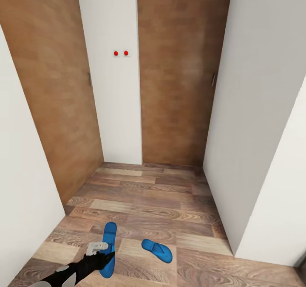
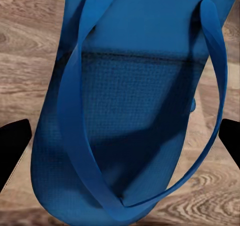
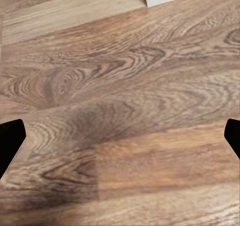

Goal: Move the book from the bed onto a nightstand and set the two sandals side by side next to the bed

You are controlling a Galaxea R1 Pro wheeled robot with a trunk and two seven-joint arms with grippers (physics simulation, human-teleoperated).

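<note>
Lower left of the head frame: left gripper (image 1: 102,248) holds the long sandal (image 1: 109,248) up off the floor (image 1: 170,202) — sandal's long axis runs up-down in frame, toe strap toward the robot. In the left wrist view the sandal (image 2: 135,110) lies between spread fingertips (image 2: 12,146), jaws wide on either side of its width. Second sandal (image 1: 157,250) lies just right, angled, apart from the first. Right gripper (image 3: 120,146) — spread over bare floor. Left arm nearer both.

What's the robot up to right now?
Left claw holding up one blue sandal. Second sandal lies apart on wood floor. Right claw open, empty. Nothing blocking.
</note>
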